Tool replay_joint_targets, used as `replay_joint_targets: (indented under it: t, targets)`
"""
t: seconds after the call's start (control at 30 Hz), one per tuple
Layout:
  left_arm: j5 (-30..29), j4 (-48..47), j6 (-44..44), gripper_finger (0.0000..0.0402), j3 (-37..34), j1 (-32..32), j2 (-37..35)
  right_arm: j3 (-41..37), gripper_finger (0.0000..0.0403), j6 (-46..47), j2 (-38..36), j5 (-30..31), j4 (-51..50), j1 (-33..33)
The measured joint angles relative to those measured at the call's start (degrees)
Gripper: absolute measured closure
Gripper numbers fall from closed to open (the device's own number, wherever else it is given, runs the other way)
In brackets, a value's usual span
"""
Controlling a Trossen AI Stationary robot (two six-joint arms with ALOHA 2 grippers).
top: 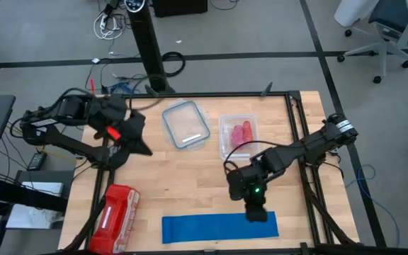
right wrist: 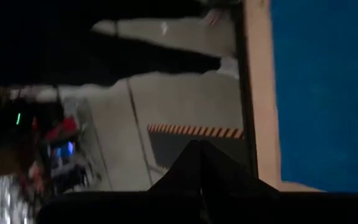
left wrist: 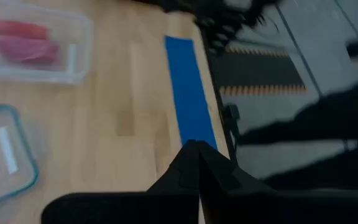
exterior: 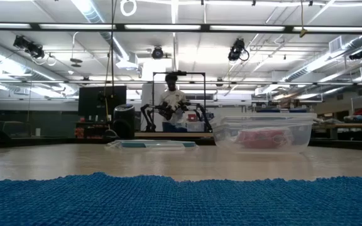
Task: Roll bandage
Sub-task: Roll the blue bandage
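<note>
High view: the right gripper [top: 258, 214] sits over the right end of the bandage [top: 211, 227], its jaws closed together with nothing visibly between them; whether the tips actually press on the fabric cannot be told from above. In the right wrist view the two fingers [right wrist: 199, 163] meet in a single point, the blue strip lying flat alongside the table edge [right wrist: 257, 93]. The left gripper [top: 137, 139] is moving fast, high above the left part of the table, also closed and empty, its fingers [left wrist: 194, 165] meeting likewise. The bandage lies fully unrolled along the front edge of the table [top: 190, 177], between the red pack [top: 116, 210] and the right frame rail; no turn has been started. Risks, as judged: closed tips may slide over the weave rather than catch the end, dragging the strip sideways or off the near edge, which is just beside it. A roll started crooked would cone. The container [top: 237, 134] and lid [top: 185, 125] stand well apart, so they pose no obstruction.
</note>
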Motion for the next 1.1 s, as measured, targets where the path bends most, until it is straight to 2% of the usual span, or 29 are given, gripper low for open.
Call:
replay_joint_targets:
  t: [0.23, 0.4, 0.57, 0.83, 0.93, 1.1]
  targets:
    - [-2.13, 0.55, 2.86, 0.0401, -0.02, -9.69, 1.52, -0.02, 0.0402, 11.80, 0.02, 15.20, 0.12, 5.25]
    - [-2.89, 4.36, 0.00, 0.0401, -1.90, -17.29, 1.70, -0.02, 0.0403, 15.02, 1.24, 18.94, -0.06, 9.90]
    - [-9.98, 9.30, -6.83, 0.0401, -4.74, -25.28, 2.01, -0.02, 0.0403, 12.36, 3.93, 18.97, -3.31, 14.69]
    - [-21.87, 28.73, -23.68, 0.0401, -15.65, -33.38, 2.51, -0.04, 0.0402, 8.37, 7.27, 21.56, -11.73, 20.45]
    - [-23.39, 37.00, -29.90, 0.0401, -19.88, -35.52, 3.93, -0.04, 0.0402, 7.79, 7.34, 23.85, -11.94, 22.47]
    - [-24.05, 46.42, -36.88, 0.0401, -23.55, -38.58, 7.34, -0.08, 0.0401, 9.44, 7.37, 31.03, -11.77, 25.60]
